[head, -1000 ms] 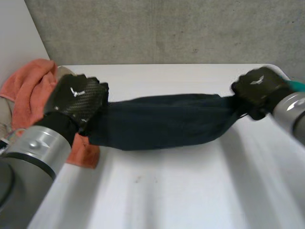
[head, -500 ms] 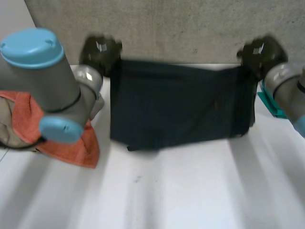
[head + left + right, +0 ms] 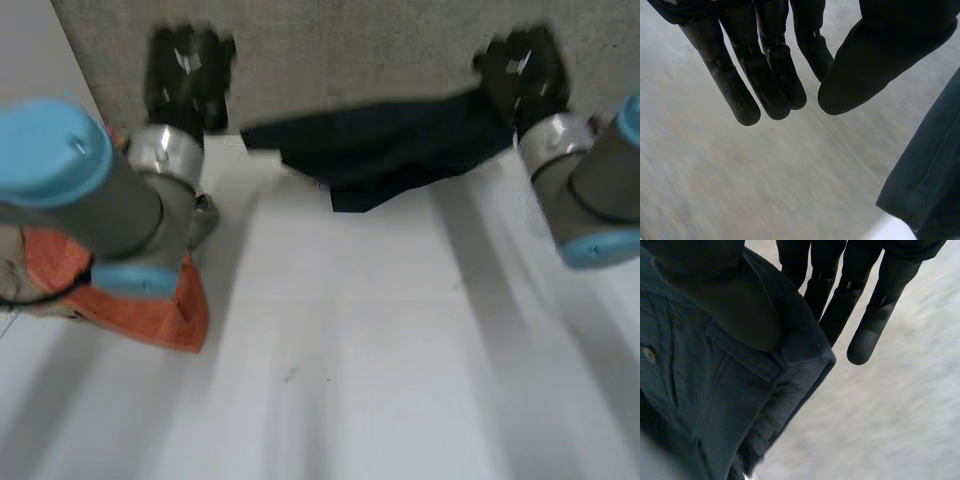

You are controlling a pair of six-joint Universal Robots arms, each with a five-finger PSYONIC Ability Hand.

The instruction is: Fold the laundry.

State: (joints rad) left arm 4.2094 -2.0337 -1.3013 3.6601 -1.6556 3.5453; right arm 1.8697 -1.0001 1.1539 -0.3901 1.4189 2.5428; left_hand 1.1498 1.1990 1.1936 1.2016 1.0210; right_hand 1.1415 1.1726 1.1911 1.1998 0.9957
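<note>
release: left robot hand (image 3: 765, 65) hangs open and empty, so the dark garment (image 3: 400, 150), spread wide a moment ago, sags to the far desk (image 3: 350, 330), pinched only by the right robot hand (image 3: 725, 300); regrasp likely.

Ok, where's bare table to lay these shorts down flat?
The white table is bare across its middle and near side, between the orange towel and the right arm. Crowded: the far edge, where the navy shorts hang from the right hand, and the towel's side under the left arm.
</note>
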